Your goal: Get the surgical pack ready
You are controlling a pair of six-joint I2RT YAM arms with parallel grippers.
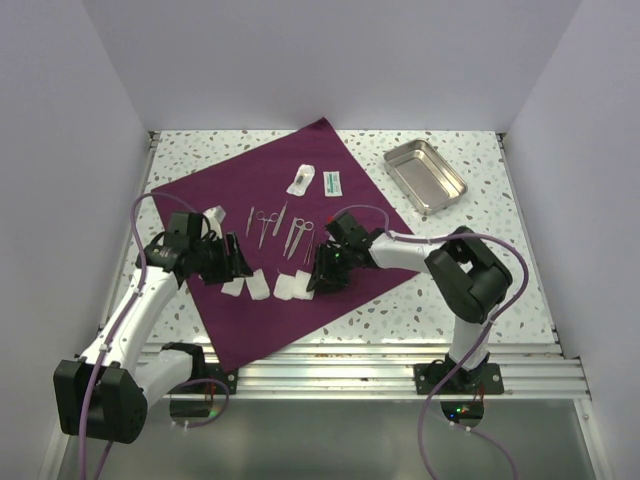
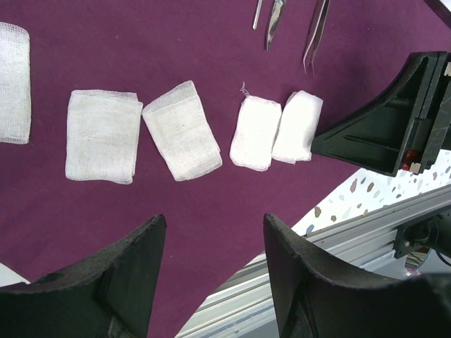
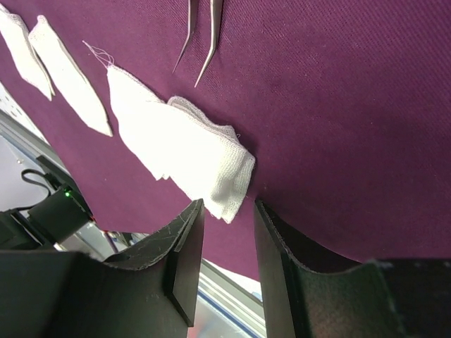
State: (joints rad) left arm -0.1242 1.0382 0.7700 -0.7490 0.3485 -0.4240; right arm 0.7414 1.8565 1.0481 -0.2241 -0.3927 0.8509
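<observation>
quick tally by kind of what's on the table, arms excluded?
Purple drape: 1
Gauze squares: 5
Metal instruments: 6 (small in the top view, so approximate)
Packets: 2
Steel tray: 1
Total: 15

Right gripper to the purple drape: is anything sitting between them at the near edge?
Yes. A folded gauze square lies on the drape just ahead of the right gripper, whose jaws are parted. A second gauze square overlaps it on the far side. Beside them the fabric is bare.
</observation>
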